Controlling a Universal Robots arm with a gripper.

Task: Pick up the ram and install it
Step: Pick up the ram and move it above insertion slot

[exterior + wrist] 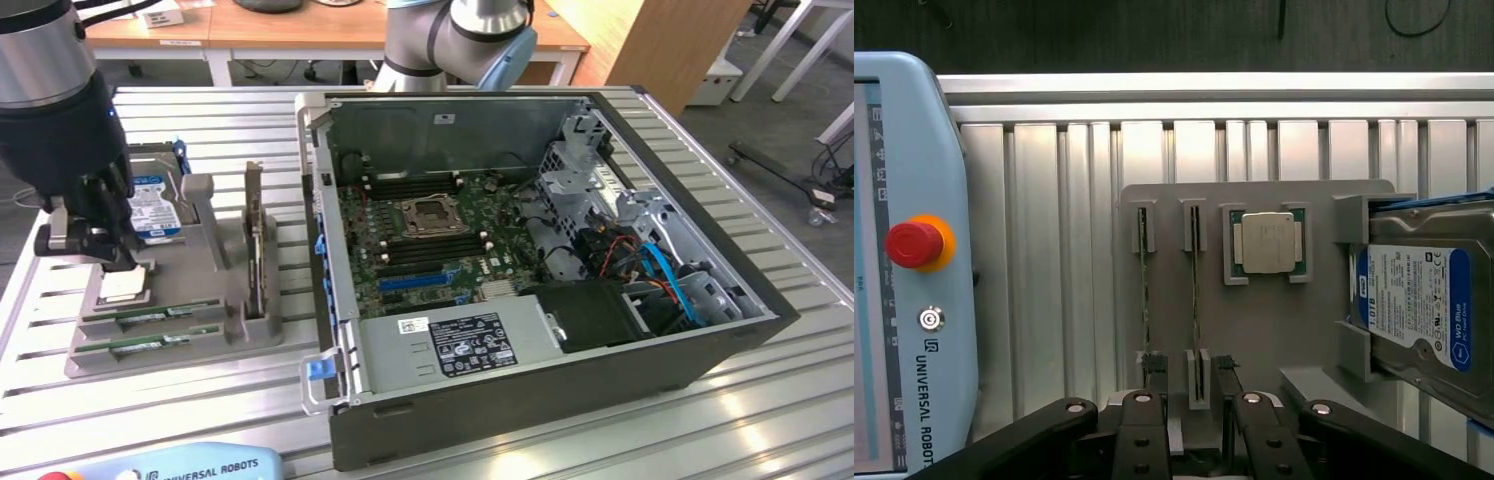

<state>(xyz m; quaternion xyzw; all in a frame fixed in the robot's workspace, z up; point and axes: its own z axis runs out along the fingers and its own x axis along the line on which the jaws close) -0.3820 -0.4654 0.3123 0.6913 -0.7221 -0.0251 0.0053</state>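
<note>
Pick-up has not begun. The jaws hang released and empty over the grey fixture tray (1274,340), and the ram (1195,300) stands on edge below, in line between them. Installing it in the computer case (601,390) is still to do.

The arm (457,35) stood at the back with its grey elbow joint up high. On the exterior view's left its wrist (47,70) pointed straight down. The black gripper (96,262) hung low beneath it, jaws partly open. From the wrist view, its jointed black fingers (1144,440) were splayed to either side.
</note>
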